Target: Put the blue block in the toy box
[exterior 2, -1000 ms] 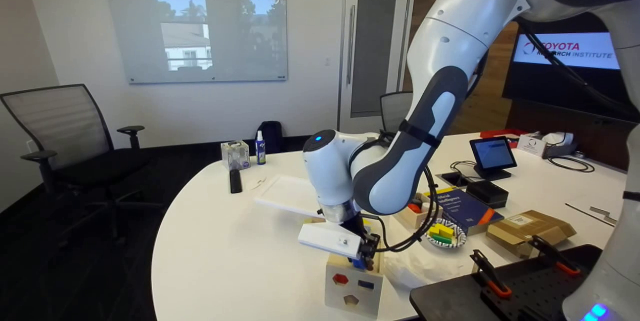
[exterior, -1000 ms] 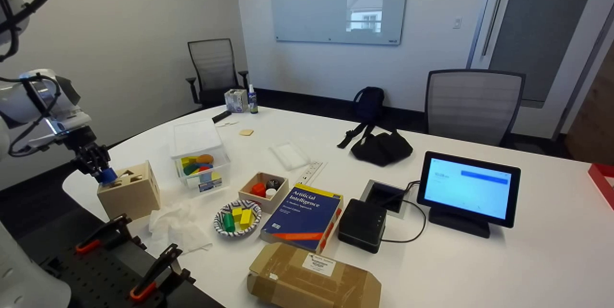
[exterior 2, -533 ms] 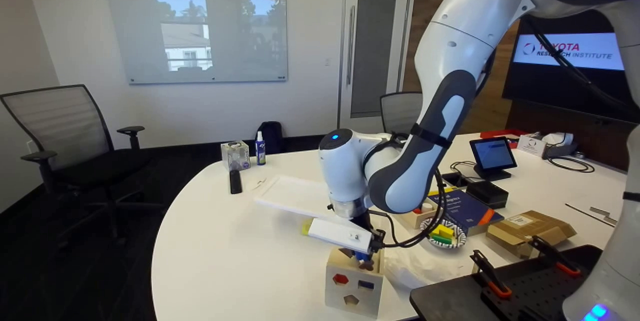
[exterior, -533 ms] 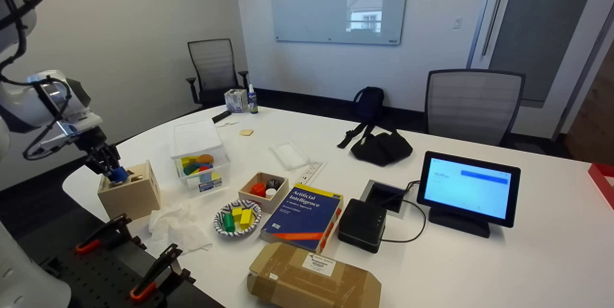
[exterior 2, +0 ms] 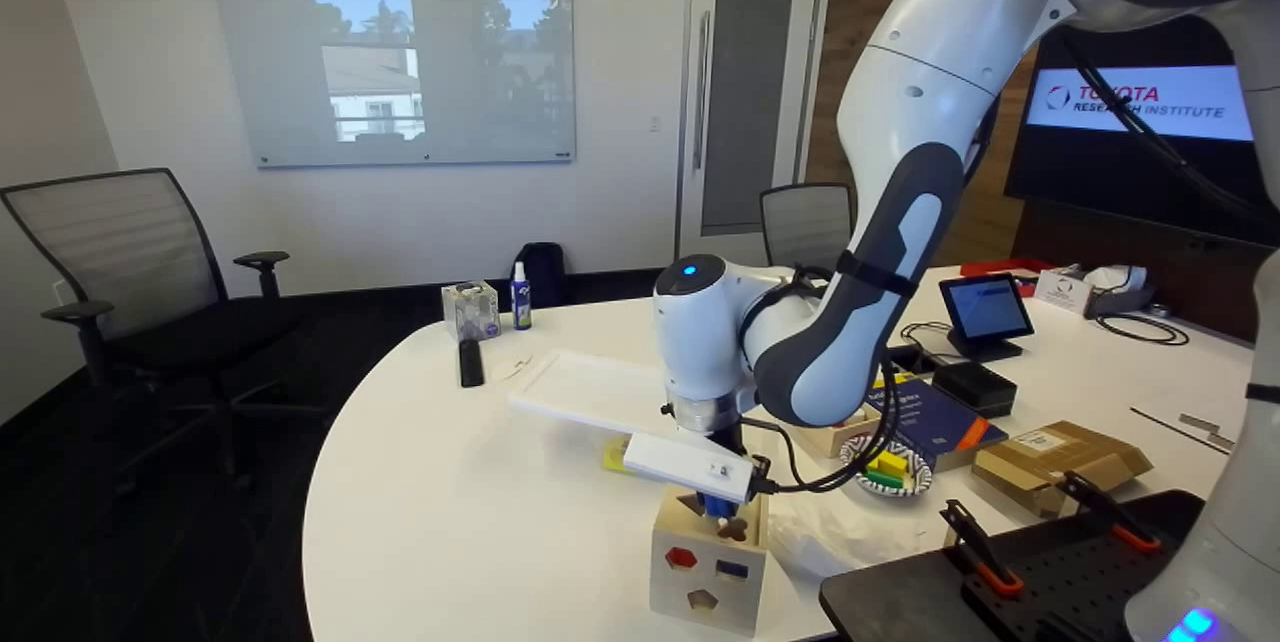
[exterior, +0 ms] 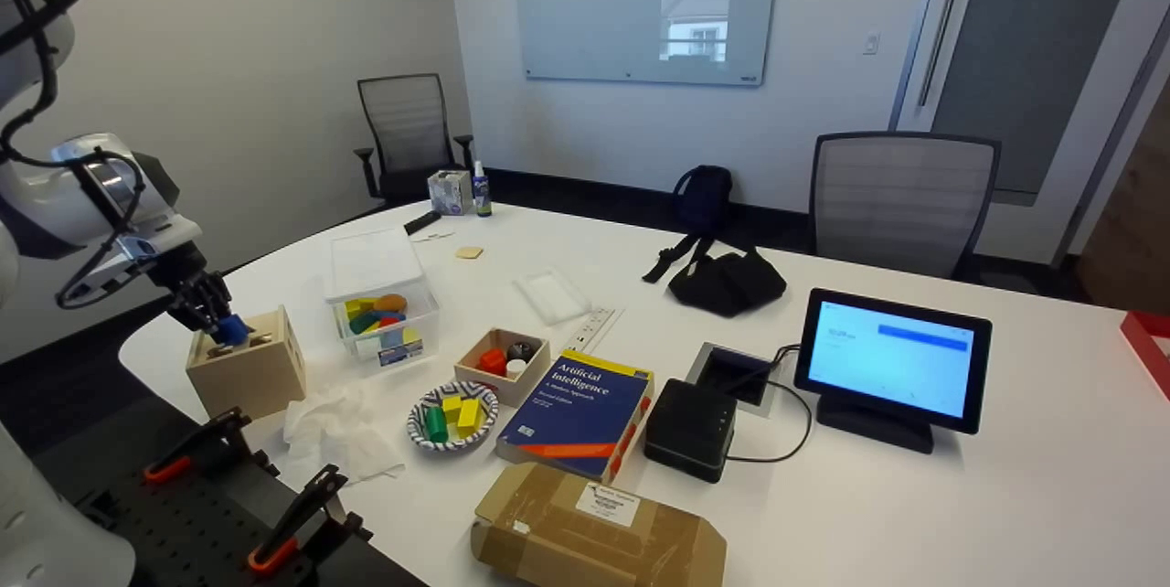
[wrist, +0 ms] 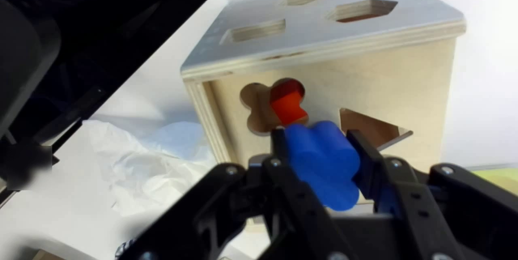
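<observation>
The blue block [wrist: 323, 167] is a small solid piece with rounded lobes. My gripper [wrist: 319, 140] is shut on it, one finger on each side. The toy box [wrist: 396, 69] is light wood with cut-out holes. In the wrist view, the block is over the box face between a clover-shaped hole and a triangular hole, overlapping the near edge of the clover hole. A red piece [wrist: 288, 106] shows inside through that hole. In both exterior views the block [exterior: 231, 331] [exterior 2: 718, 507] is at the top of the box [exterior: 247, 381] [exterior 2: 705, 587]; whether it touches is unclear.
Crumpled white tissue [exterior: 338, 441] lies beside the box. A clear plastic tub [exterior: 384, 299] with coloured pieces, a small wooden tray [exterior: 503, 363], a patterned bowl [exterior: 452, 418] and a blue book [exterior: 580, 413] stand further along the table. Black clamps [exterior: 196, 445] are at the near edge.
My gripper, holding the blue block, has moved across the box top, to the right in exterior view 1. The last half second shows only a small shift. The box has not moved.
</observation>
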